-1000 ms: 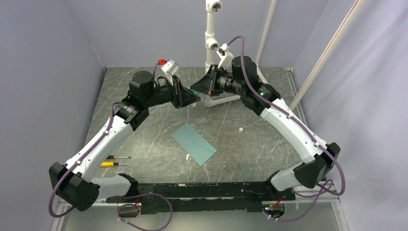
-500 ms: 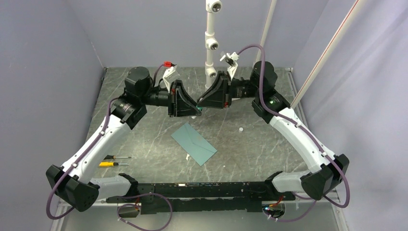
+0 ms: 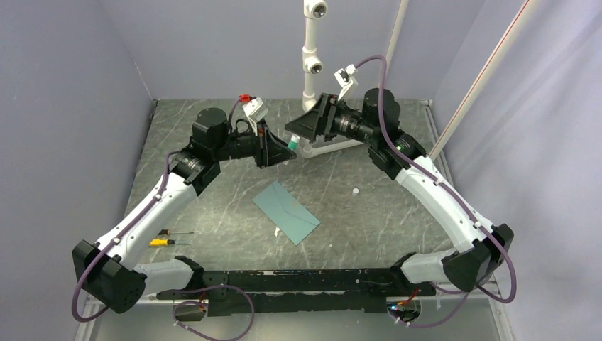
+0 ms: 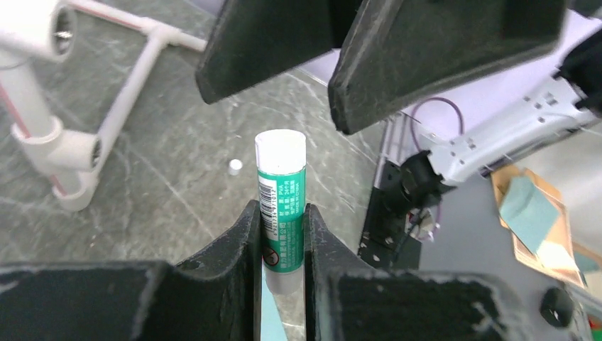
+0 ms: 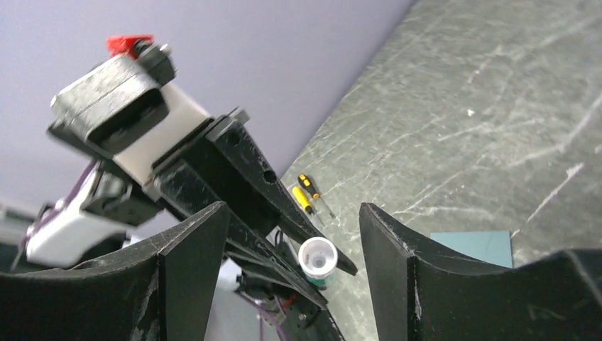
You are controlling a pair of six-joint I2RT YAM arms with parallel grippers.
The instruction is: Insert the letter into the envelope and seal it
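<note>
**Glue stick pinched, right jaws spread**

Only the top view shows the envelope (image 3: 287,211) whole, lying flat mid-table. The left wrist view shows the left gripper (image 4: 280,213) narrowed tight on a green-labelled glue stick (image 4: 281,192). The right gripper (image 5: 292,209) gapes wide just beside it, touching nothing.

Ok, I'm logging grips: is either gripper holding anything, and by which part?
The left gripper clamps the glue stick by its lower barrel, white end sticking out. The right gripper stands open, holding nothing.
</note>
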